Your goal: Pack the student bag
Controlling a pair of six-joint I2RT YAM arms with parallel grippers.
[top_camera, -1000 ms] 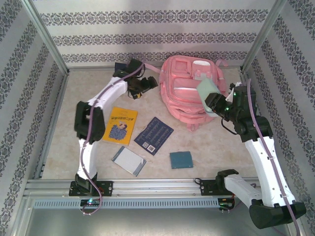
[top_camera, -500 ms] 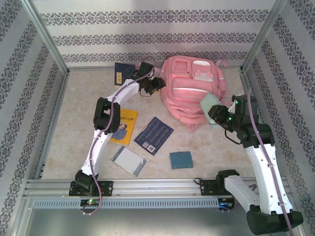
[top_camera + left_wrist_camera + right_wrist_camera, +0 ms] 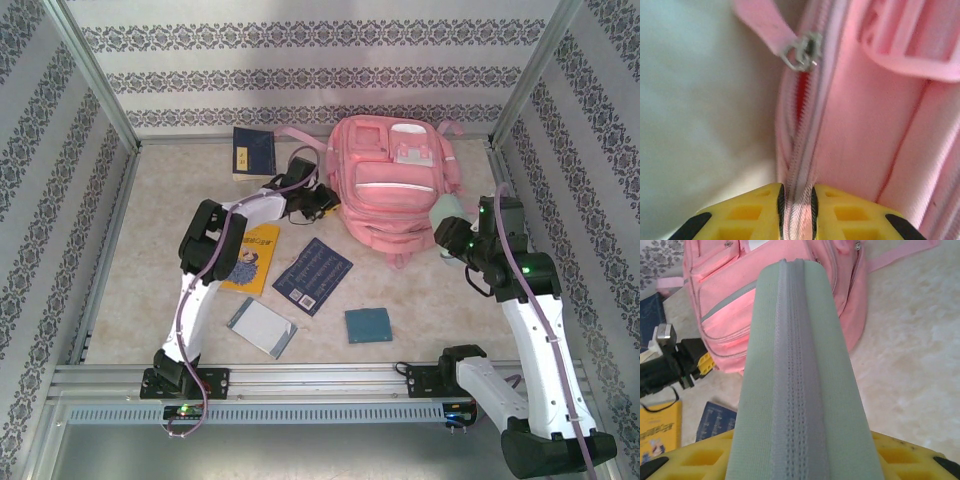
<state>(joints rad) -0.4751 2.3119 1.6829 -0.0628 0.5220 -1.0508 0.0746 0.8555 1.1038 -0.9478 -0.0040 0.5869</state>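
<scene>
At the left, the left gripper [image 3: 318, 206] sits against the left flank of the large pink fabric student bag [image 3: 395, 215]. Its yellow jaws are nearly closed, pinching the zip seam, which runs straight away from them to the metal zip pull [image 3: 801, 50]. The seam looks barely parted, and only a strip of red inside shows. The bag lies flat at the far centre of the table. To its right, the right gripper [image 3: 455, 236] clamps a grey-green zipped fabric pouch [image 3: 445, 212], long axis pointing far-left at the bag, just beside its right edge. I judge the pouch cannot go in until that zip is drawn open.
</scene>
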